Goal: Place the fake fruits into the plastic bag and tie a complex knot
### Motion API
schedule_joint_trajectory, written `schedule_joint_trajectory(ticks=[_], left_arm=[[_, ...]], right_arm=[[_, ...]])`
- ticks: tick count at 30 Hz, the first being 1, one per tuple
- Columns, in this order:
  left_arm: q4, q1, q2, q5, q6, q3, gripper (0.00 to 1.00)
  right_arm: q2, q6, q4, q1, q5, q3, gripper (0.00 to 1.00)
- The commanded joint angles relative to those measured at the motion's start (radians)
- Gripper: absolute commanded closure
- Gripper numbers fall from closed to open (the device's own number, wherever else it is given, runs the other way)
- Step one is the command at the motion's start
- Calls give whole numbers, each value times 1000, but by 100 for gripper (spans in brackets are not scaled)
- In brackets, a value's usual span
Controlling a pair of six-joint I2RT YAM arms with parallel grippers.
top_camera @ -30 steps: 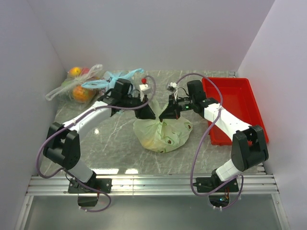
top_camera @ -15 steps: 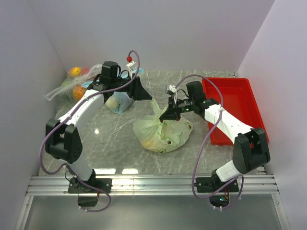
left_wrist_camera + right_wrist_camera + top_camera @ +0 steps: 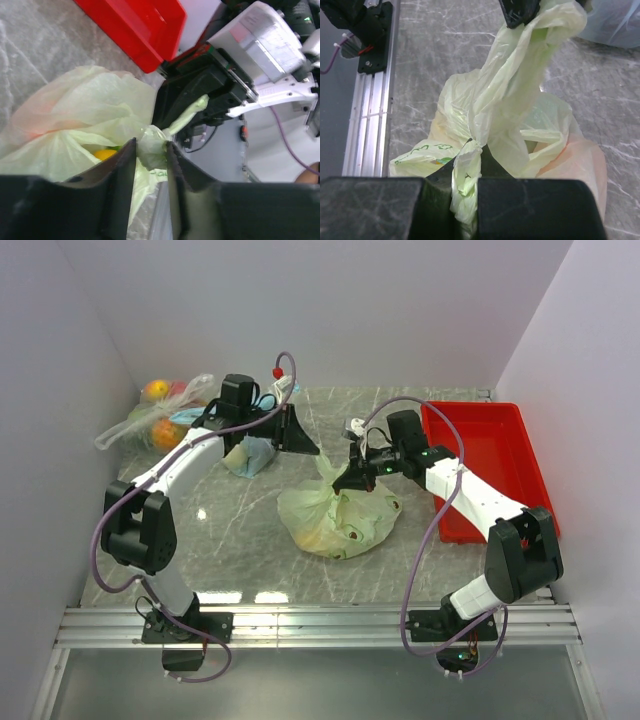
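Centre of the table (image 3: pixel 225 540): plastic bag (image 3: pixel 335 525), pale green and translucent, slumped and bulging, standing just left of the red tray (image 3: pixel 530 455). Contents: fake fruits (image 3: pixel 106 153), of which only a yellow piece and a reddish-orange one show through the film; the others cannot be counted, so loading is judged done rather than confirmed. Neck: gathered into two tails, drawn apart to left and right, evidently so that they can be crossed and knotted; whether a first tie already sits at the neck cannot be told. Right gripper (image 3: pixel 466 192): clamped tight on one tail close to the neck, low over the bag's right side, holding it steady. Left gripper (image 3: pixel 151 146): jaws narrow, with the other tail filling the gap between them and pulled up and far-left; it appears pinched. Step judged: knotting in hand, not yet complete. Outlying, far left: light blue bag (image 3: pixel 250 455) just beneath the left arm, and clear bag of wrapped fruit (image 3: pixel 160 425) in the corner, both well apart from the work.
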Motion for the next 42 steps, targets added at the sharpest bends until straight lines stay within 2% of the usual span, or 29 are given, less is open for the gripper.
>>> schedule_joint_trajectory(ticks=[1, 2, 3, 5, 6, 7, 8, 9, 10, 13, 20, 21, 23, 24, 26, 27, 31, 33, 35, 38, 42], left_arm=[[60, -4, -23, 99, -17, -14, 75], [82, -4, -34, 112, -22, -21, 93], [158, -9, -49, 128, -28, -37, 99], [207, -21, -118, 128, -8, -86, 100], [159, -49, -158, 119, 30, -94, 100], [84, -94, -170, 70, 158, -88, 100], [17, -95, -176, 39, 220, -81, 100], [-37, -148, -181, 12, 269, -78, 100], [-105, -174, -183, -65, 324, -87, 100], [-121, -299, -186, -203, 369, -135, 100], [-49, -461, -118, -531, 329, -245, 99], [-49, -474, -95, -627, 331, -258, 99], [-38, -492, -72, -731, 317, -287, 100], [-38, -492, -46, -837, 294, -298, 100], [-36, -497, -20, -948, 277, -301, 100], [-32, -497, 7, -1061, 245, -301, 100], [5, -468, 54, -1237, 178, -304, 100], [54, -423, 61, -1269, 161, -310, 100], [68, -368, 72, -1234, 161, -296, 100], [109, -305, 54, -1139, 187, -288, 100], [148, -265, -14, -988, 300, -320, 100]], right_arm=[[-39, -11, 40, 7, 40, -2, 100], [-30, -8, 45, 5, 46, -2, 100], [-24, -2, 50, 5, 71, -1, 100], [-12, 46, 86, 7, 91, -4, 100], [-9, 72, 103, 7, 117, -9, 100], [-9, 125, 141, 5, 129, -19, 100], [-10, 158, 161, 5, 149, -24, 100], [-13, 196, 188, 5, 163, -32, 100], [-29, 266, 241, 8, 204, -53, 100], [-62, 372, 345, 22, 296, -107, 100], [-144, 512, 436, 34, 423, -174, 100], [-154, 523, 444, 36, 440, -185, 100], [-185, 554, 439, 36, 482, -191, 100], [-194, 571, 429, 35, 496, -196, 100], [-222, 586, 412, 34, 532, -203, 100], [-231, 607, 407, 34, 533, -216, 100], [-262, 687, 375, 33, 488, -225, 100], [-265, 756, 360, 33, 462, -231, 100], [-266, 796, 360, 33, 450, -239, 100], [-263, 877, 376, 30, 433, -248, 100], [-250, 1006, 404, 13, 450, -254, 100]])
